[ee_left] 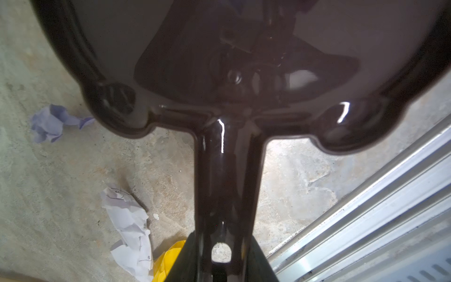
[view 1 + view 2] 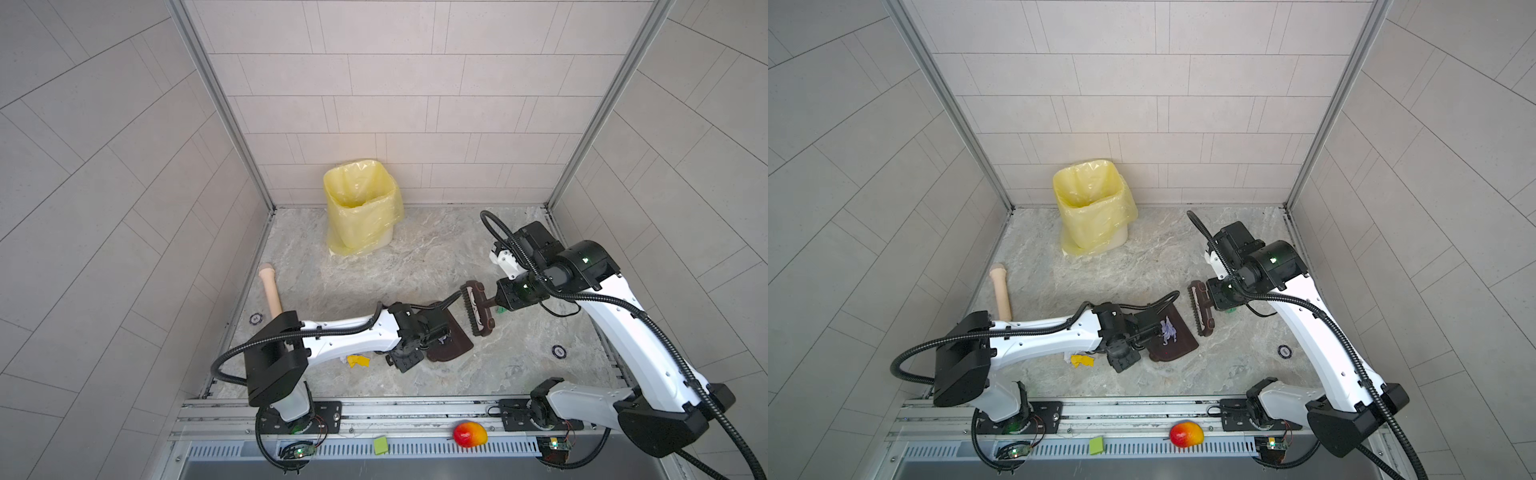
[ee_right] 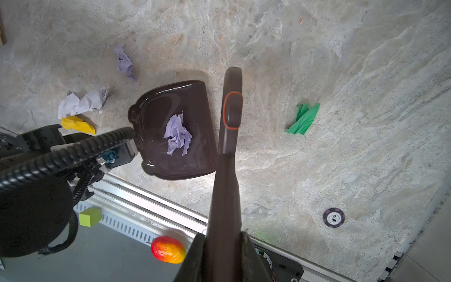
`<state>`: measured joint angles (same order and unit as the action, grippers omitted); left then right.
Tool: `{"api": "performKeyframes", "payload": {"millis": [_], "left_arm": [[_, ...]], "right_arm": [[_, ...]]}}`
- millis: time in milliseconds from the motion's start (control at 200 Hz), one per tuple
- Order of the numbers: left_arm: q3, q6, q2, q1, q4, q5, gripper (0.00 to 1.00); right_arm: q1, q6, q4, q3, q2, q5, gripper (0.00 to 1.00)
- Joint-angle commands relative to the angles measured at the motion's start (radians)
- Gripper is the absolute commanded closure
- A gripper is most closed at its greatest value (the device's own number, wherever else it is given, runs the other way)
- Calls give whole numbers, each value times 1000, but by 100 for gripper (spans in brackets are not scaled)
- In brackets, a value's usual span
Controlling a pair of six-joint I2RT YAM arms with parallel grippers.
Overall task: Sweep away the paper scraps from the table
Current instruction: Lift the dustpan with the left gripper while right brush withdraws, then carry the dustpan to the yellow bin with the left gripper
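My left gripper [image 2: 424, 330] [image 1: 220, 244] is shut on the handle of a dark brown dustpan [image 2: 451, 345] [image 3: 170, 90] that rests on the table [image 2: 374, 282]. One lavender paper scrap [image 3: 178, 136] [image 2: 1168, 330] lies in the pan. My right gripper [image 2: 496, 301] [image 3: 223, 241] is shut on the handle of a brown brush [image 2: 478, 309] [image 3: 230, 117], whose head is just off the pan's open edge. Left of the pan lie a lavender scrap [image 3: 124, 62], a white scrap [image 3: 83, 102] and a yellow scrap [image 3: 76, 125] [image 2: 358, 360]. A green scrap [image 3: 303, 119] lies on the brush's far side.
A bin lined with a yellow bag [image 2: 361, 208] stands at the back wall. A beige stick [image 2: 270, 291] lies by the left wall. Poker chips [image 2: 559, 351] [image 2: 255, 319] sit on the table. A mango [image 2: 469, 434] and a lime block [image 2: 380, 444] lie beyond the front rail.
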<state>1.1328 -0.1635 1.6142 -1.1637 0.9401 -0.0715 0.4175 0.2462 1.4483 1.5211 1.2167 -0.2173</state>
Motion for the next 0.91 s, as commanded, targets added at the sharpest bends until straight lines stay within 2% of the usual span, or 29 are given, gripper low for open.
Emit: {"api": "performKeyframes", "payload": {"millis": [0, 295, 675, 901], "left_arm": [[23, -27, -58, 2, 47, -47, 100], [142, -70, -159, 50, 221, -109, 100], [390, -113, -207, 172, 502, -153, 100], [476, -113, -245, 245, 592, -174, 100]], "right_arm": [[-23, -18, -8, -33, -27, -15, 100], [-69, -33, -52, -106, -54, -68, 100], [-97, -64, -72, -116, -37, -112, 100], [-106, -85, -69, -101, -25, -138, 100]]}}
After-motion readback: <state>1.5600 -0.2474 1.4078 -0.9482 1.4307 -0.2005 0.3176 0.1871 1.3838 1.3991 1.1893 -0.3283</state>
